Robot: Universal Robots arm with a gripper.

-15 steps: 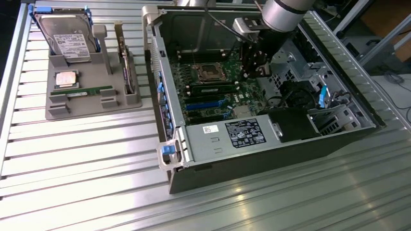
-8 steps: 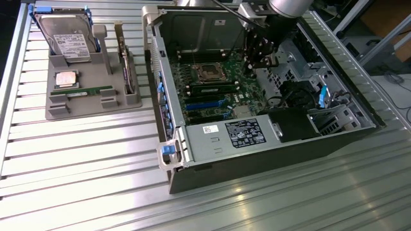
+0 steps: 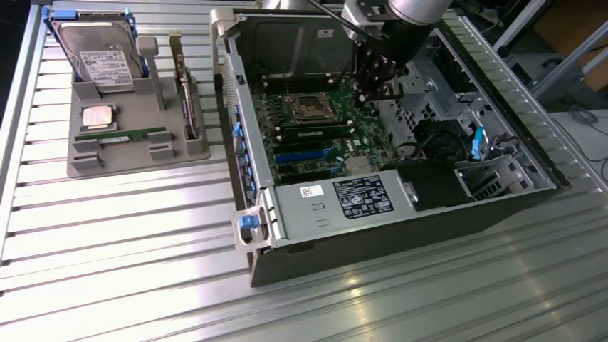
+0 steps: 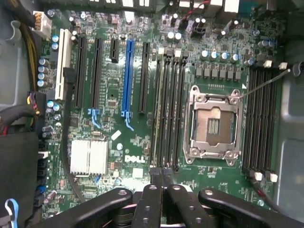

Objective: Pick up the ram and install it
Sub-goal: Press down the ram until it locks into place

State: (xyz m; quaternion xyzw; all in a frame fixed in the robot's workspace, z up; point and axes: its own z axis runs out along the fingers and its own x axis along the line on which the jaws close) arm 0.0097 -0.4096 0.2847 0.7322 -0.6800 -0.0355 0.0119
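Observation:
One ram [image 3: 122,133], a long green stick, lies in the grey tray [image 3: 85,167] on the exterior view's left. A second ram [image 3: 314,132] stands seated in a slot on the motherboard [image 3: 328,146] inside the open case; in the wrist view this ram [image 4: 157,109] is seen edge-on in the slot bank beside the CPU socket [image 4: 213,124]. My gripper [image 3: 378,84] hangs inside the case over the board's far part. In the wrist view my gripper [image 4: 161,172] is shut with nothing between its fingers, hovering just off the end of those slots.
The tray also holds a hard drive [image 3: 100,57], a square silver processor [image 3: 99,115] and an expansion card [image 3: 187,100]. The case walls [image 3: 249,178], power supply [image 3: 352,199] and cable bundles [image 3: 432,139] hem in the board. The blue card slot [image 4: 127,78] lies beside the ram slots.

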